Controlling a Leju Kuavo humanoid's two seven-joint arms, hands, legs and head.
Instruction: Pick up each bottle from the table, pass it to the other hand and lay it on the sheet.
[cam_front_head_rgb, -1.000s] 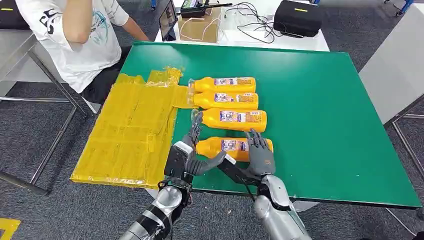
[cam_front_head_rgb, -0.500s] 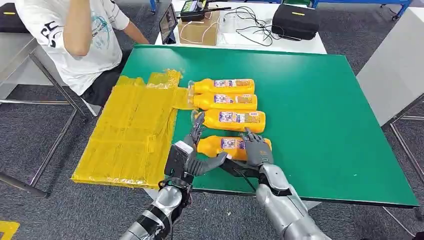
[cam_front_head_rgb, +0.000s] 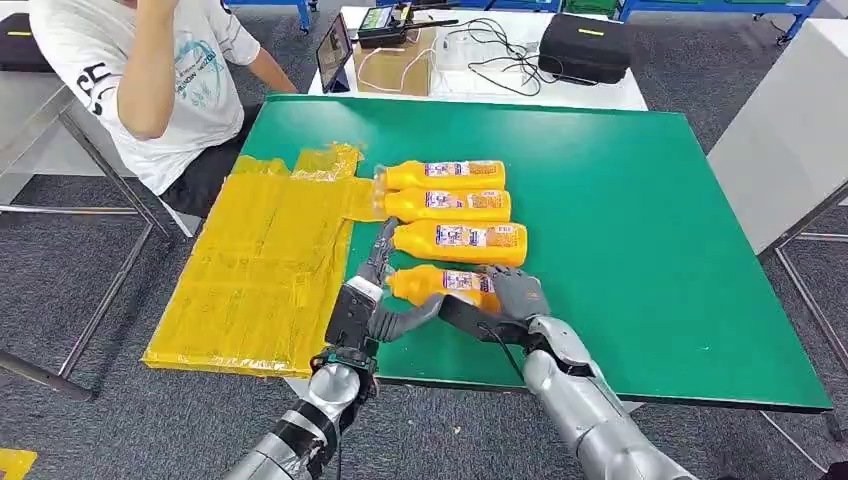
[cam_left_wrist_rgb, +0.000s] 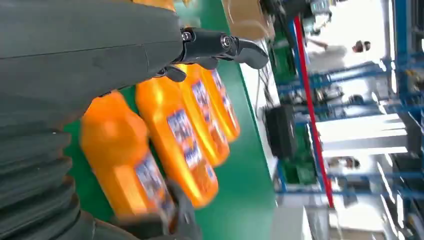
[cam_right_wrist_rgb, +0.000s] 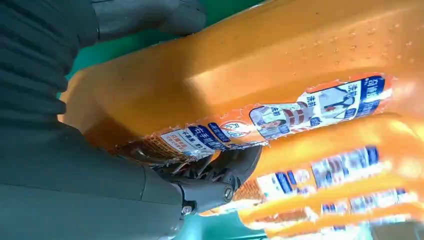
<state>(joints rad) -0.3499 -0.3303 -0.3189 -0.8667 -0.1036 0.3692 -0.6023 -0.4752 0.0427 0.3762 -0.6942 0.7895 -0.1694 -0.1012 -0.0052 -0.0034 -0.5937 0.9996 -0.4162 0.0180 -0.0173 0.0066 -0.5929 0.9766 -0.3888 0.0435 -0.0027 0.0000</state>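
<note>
The yellow sheet (cam_front_head_rgb: 255, 265) lies left of the left hand (cam_front_head_rgb: 375, 305), whose fingers are spread and hold nothing. The right hand (cam_front_head_rgb: 505, 298) curls around the nearest bottle (cam_front_head_rgb: 445, 284) on the green table (cam_front_head_rgb: 640, 230); lifting may knock its close neighbour (cam_front_head_rgb: 460, 241) or let it slip.

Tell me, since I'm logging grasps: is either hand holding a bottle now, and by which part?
The right hand grips the nearest bottle around its base end, fingers over the label. The left hand holds nothing, its fingers spread beside the bottle's cap end.
</note>
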